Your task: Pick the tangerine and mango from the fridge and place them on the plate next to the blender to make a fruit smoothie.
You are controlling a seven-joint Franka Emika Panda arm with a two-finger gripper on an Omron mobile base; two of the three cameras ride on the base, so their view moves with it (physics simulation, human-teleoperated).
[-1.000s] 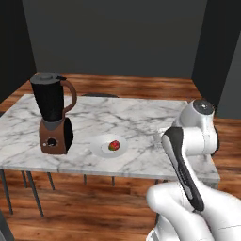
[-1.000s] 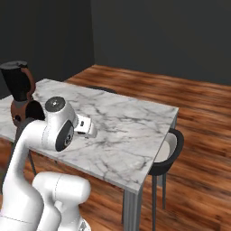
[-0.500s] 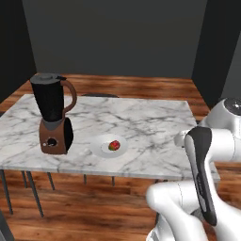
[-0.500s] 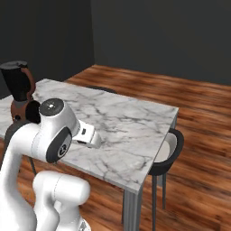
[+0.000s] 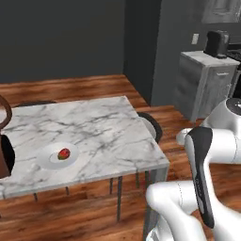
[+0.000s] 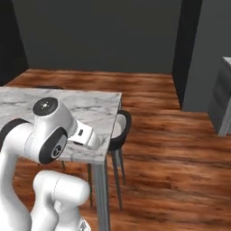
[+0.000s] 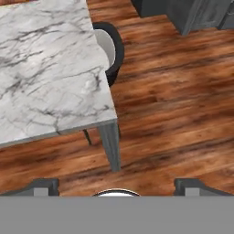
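Now the mango [image 5: 63, 153] lies on the plate [image 5: 46, 160]; pincer [image 7: 116, 186] spread wide, holding nothing

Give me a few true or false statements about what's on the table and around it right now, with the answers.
1. The mango lies on the plate. True.
2. The tangerine is on the plate beside the mango. False: the mango is the only fruit on the plate.
3. The plate sits on a marble table. True.
4. The gripper holds a fruit. False: the hand view shows its fingertips spread wide apart with only wood floor between them.
5. A chair is tucked in at the end of the table. True.
6. The floor is tiled white. False: it is brown wood.
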